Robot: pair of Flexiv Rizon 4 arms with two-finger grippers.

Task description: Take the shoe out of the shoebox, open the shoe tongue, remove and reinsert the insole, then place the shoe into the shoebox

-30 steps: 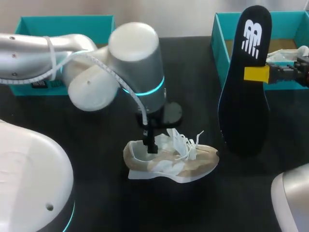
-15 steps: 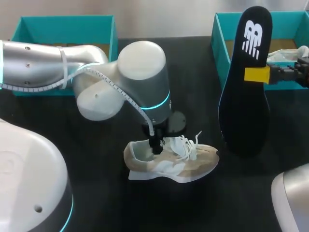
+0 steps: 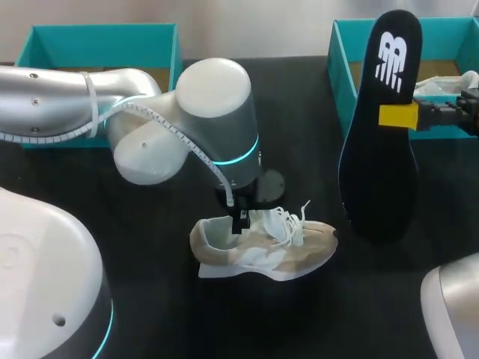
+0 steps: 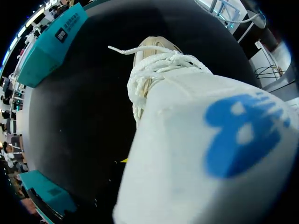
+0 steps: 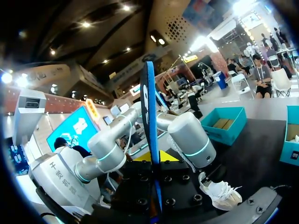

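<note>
Shifted slightly, left end effector, grip unclear, meets beige shoe; right end effector clamps black insole.

Left tool low, right tool high.

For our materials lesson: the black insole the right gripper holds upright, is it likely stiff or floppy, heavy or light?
Probably fairly stiff: the insole stands straight though the right gripper pinches only its middle. Likely light: seen edge-on from the right wrist view, it looks thin.
</note>
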